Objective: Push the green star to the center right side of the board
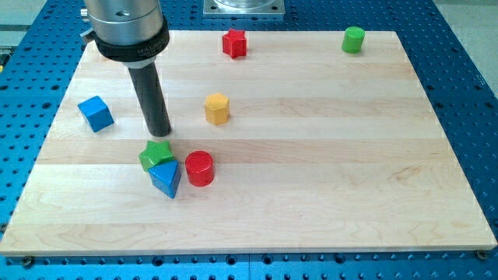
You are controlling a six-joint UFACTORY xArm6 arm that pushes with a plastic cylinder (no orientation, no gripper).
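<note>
Our rod comes down from the view's top left, and my tip [159,133] rests on the wooden board [327,179] in its left half; it is a plain bare rod end, so it holds nothing and touches no block that we can see. The green star [156,155] lies just below the tip toward the view's bottom, very near to it, with only a thin strip of wood between them, and we cannot tell for sure if they touch. So the star sits in the left part of the board, a little under the middle height, well apart from the right edge. A blue triangular block [166,179] lies directly under the star toward the view's bottom and seems to touch it, with its point facing the bottom edge. Just to the right of these two stands a red cylinder [199,168], close beside the blue triangular block and near the star. Higher and to the right of the tip we see a yellow block [217,109], which looks like a hexagon, near the middle of the board. To the view's left of the rod lies a blue cube [96,113], near the left edge. At the top edge sits a red star [234,43], and far in the top right corner stands a green cylinder [353,40], well apart from all the others
</note>
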